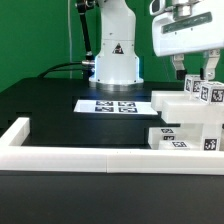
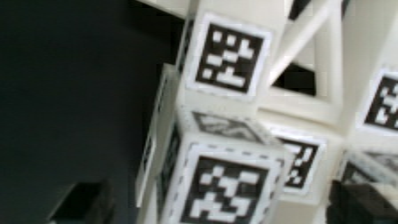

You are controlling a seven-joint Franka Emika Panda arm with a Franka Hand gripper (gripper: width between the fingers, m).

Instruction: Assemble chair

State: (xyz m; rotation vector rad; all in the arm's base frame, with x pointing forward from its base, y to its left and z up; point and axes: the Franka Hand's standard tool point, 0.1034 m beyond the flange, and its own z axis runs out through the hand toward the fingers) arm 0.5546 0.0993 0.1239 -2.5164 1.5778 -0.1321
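Black counter [image 1: 50, 105] fills the scene, backed by a dark green wall, and is bordered along its near edge by a long white border rail [image 1: 70, 155]. A thin flat white marker board [image 1: 112, 104] lies on it before the white robot base [image 1: 115, 55]. At the exterior view's right, the partly assembled white plastic chair [image 1: 185, 125], blocky and stepped with black-and-white square tags, stands on the counter just behind the rail. The white end effector [image 1: 198, 72] is seen directly above the chair's upper parts, its dark fingers spread apart on either side of an upright tagged piece. Nothing is seen to be gripped. In the wrist view, tagged white blocks [image 2: 222, 140] are shown close up.
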